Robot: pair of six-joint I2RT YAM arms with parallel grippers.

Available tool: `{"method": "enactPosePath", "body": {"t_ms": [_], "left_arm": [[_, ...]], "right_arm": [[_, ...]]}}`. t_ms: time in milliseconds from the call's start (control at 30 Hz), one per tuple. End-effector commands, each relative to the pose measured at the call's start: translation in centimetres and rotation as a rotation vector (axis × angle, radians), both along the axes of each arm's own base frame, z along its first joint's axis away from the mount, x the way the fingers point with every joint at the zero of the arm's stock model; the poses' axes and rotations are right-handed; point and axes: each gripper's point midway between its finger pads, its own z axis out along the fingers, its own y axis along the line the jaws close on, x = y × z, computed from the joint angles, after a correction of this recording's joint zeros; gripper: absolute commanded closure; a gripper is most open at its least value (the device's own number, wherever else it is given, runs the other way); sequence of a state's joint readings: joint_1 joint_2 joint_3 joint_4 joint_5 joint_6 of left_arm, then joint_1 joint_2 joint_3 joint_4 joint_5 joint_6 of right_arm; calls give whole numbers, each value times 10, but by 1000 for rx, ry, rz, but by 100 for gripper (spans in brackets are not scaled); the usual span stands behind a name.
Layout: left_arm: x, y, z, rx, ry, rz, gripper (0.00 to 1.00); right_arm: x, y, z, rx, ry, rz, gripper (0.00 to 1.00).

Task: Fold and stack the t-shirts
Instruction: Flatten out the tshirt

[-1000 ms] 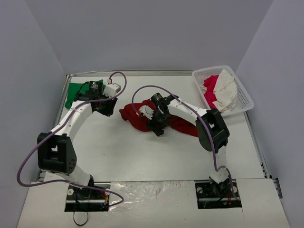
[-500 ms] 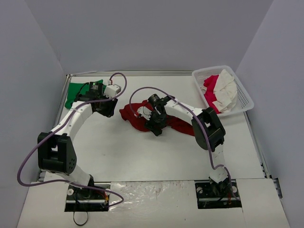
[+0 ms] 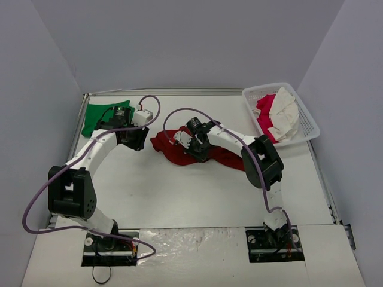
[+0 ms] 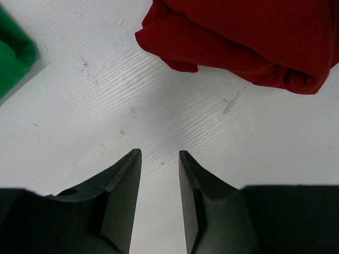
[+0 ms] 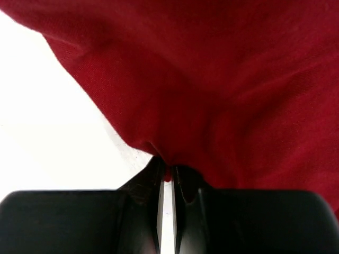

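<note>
Right gripper (image 5: 168,180) pinched tight on crumpled dark red cloth t-shirt (image 5: 222,79) edge; left gripper (image 4: 160,164) part-open, empty, shirt ahead.

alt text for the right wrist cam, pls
The right end effector is pinched shut on a fold of the dark red t-shirt, whose bunched cloth fills most of the frame. Bare white table shows at the left.
</note>
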State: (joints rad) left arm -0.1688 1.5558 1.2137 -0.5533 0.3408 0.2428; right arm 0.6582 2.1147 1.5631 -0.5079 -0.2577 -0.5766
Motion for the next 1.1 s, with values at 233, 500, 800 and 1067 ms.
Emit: {"method": "enactPosePath", "body": {"t_ms": [233,500,800,1067], "left_arm": [[7,2,40,-11,-103,-6,67],[3,5,50,-9,-130,2,67],[3,3,40,-16,-111,-10,66],[5,-15,19,-51,-55,-90,52]], "right_arm": [[-47,2,115,77,13,58,100],[-3,-36,268,320,-287,-131,100],[96,-167,195,148,-319,-644,100],[93,-176,144,109,-225,-672,100]]}}
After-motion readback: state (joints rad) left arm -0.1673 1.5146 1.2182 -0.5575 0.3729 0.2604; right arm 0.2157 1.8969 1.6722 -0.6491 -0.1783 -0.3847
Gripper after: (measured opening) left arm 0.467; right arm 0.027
